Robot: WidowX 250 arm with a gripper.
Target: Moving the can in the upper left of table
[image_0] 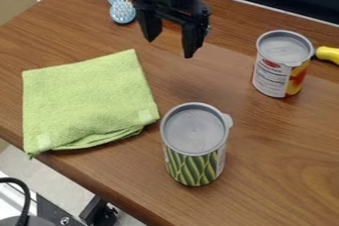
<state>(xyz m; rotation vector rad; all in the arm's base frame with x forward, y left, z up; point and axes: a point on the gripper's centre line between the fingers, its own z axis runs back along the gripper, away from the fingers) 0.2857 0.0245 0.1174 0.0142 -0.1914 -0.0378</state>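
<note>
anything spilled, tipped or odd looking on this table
Nothing stands out: the green-patterned can and red-and-yellow can stand upright, with no spill or dent showing. The green towel is just folded slightly unevenly.

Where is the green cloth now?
In the camera view, the green cloth lies on the left side of the table, beside the can with green pods.
</note>
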